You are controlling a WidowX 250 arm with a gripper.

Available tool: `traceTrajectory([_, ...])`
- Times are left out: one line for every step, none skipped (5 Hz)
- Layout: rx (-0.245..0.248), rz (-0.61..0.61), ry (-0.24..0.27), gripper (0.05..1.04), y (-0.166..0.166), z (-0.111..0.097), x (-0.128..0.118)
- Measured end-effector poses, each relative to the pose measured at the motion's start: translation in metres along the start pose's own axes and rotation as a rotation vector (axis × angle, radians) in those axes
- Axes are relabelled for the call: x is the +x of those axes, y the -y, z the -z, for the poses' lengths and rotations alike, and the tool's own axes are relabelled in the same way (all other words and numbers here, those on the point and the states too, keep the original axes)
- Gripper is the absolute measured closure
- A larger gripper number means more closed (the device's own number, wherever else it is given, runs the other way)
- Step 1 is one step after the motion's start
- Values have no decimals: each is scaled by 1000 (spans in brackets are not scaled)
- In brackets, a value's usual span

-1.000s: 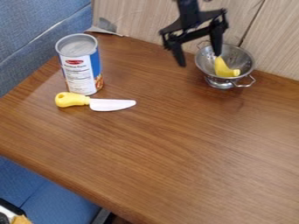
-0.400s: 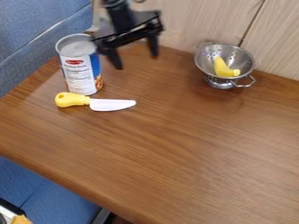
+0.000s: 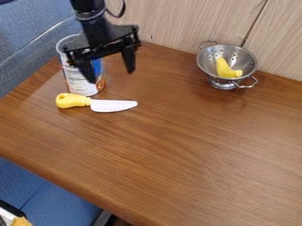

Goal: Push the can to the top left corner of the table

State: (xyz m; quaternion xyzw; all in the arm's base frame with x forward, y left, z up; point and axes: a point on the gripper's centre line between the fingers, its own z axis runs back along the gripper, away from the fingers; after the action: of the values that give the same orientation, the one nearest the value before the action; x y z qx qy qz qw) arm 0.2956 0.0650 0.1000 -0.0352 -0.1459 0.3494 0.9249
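Blue padding (image 3: 26, 39): right up along the left side of the wooden table (image 3: 177, 137); shove too far sideways and the can (image 3: 73, 84) could slip off that edge.
Can: upright, upper left of the table, near the target corner but, by my reading, short of it! Tall and narrow, so a push up high could tip it rather than slide it.
Yellow-handled knife (image 3: 72, 100): lying just in front of the can's base, blade to the right; a low sweep from the front might catch it and drag it along.
Black gripper (image 3: 111, 77): fingers spread, nothing held! One overlaps the can in view; contact, I cannot tell. An off-centre nudge could spin the can.
Colander (image 3: 244, 57): well off to the right, yellow banana (image 3: 225, 69) inside, little danger there.
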Motion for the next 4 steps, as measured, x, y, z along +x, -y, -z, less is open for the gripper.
traceTrajectory([72,-32,-3,83,-19,6,9])
traceTrajectory([87,-36,-58,83,-18,15,20])
traceTrajectory([119,1,-104,82,-18,22,38])
traceTrajectory([163,6,-125,83,-21,26,44])
